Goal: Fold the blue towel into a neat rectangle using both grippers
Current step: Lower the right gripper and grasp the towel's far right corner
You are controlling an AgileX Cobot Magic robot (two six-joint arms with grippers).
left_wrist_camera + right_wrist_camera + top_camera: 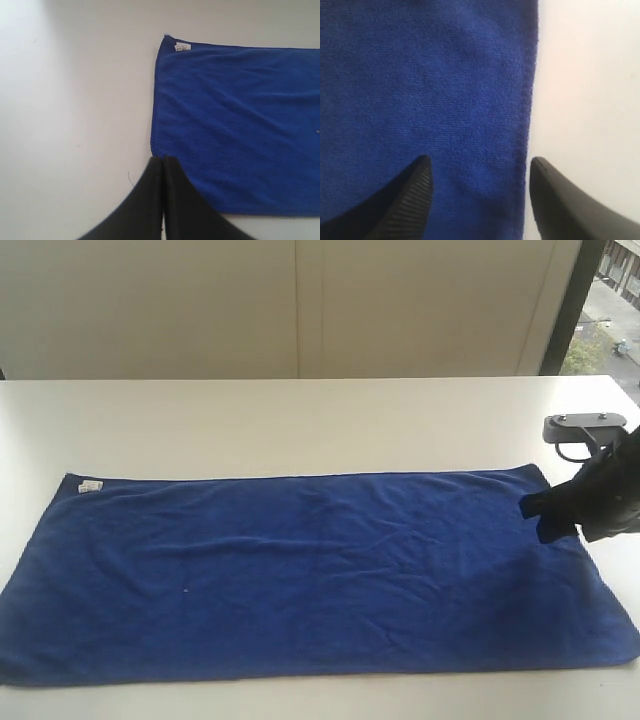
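The right gripper (480, 162) tilts downward, its two black jaws spread wide apart, one ribbed on its inner face, the arm bulking behind the claw. The left gripper (163, 160) has both jaws pressed flat together.

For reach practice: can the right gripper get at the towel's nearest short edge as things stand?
Probably yes: the right gripper is open, jaws straddling the towel edge, nothing in between.

My right claw (547, 517) hangs low over the blue towel (300, 575), at its short edge close to the far corner. From beneath my claw the towel runs out flat and lightly creased across the white table (300, 420). Its small white tag (90, 486) sits well away from my claw, at the far corner of the opposite end.
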